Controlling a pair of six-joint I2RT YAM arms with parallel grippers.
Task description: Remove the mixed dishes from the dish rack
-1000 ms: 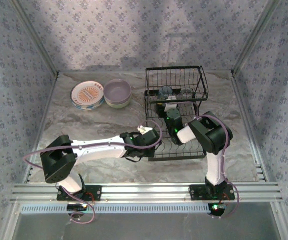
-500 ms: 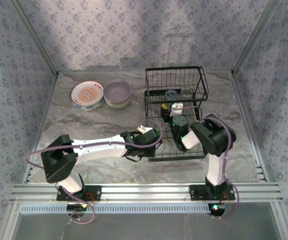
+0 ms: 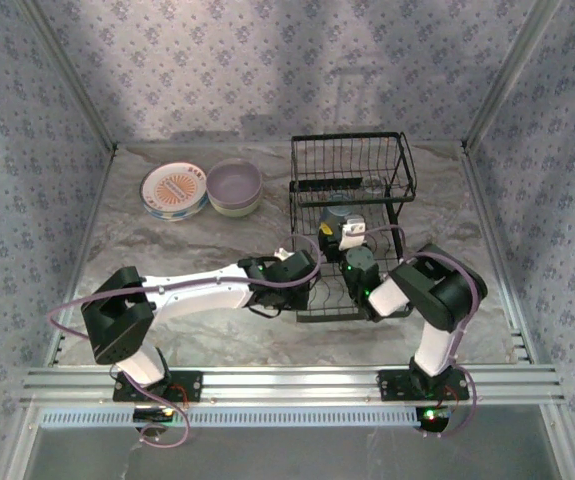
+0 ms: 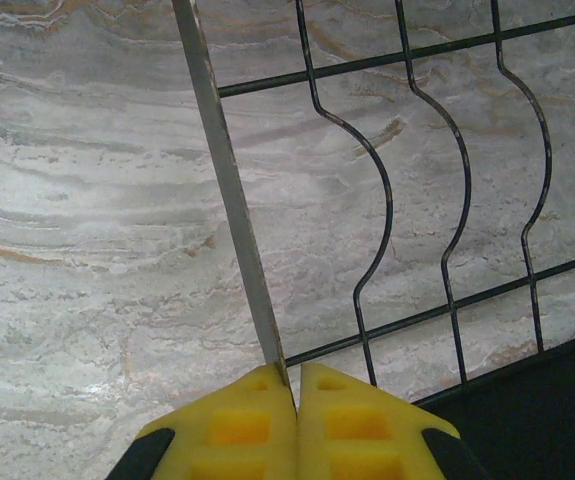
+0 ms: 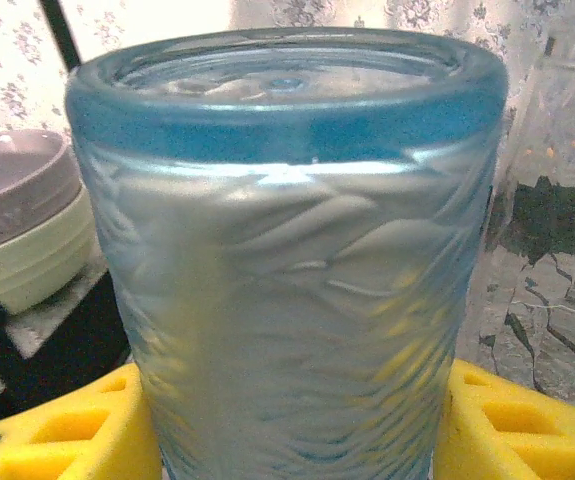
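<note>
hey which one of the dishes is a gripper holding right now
The translucent blue cup, between the right gripper's yellow pads; the plates and bowls sit stacked on the table.

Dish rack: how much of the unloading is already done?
Done: plates and bowls sit stacked on the table, far left. In hand: the right pincer holds the blue cup; the left pincer is shut on the rack edge. Left: a clear glass, apparently in the rack.
</note>
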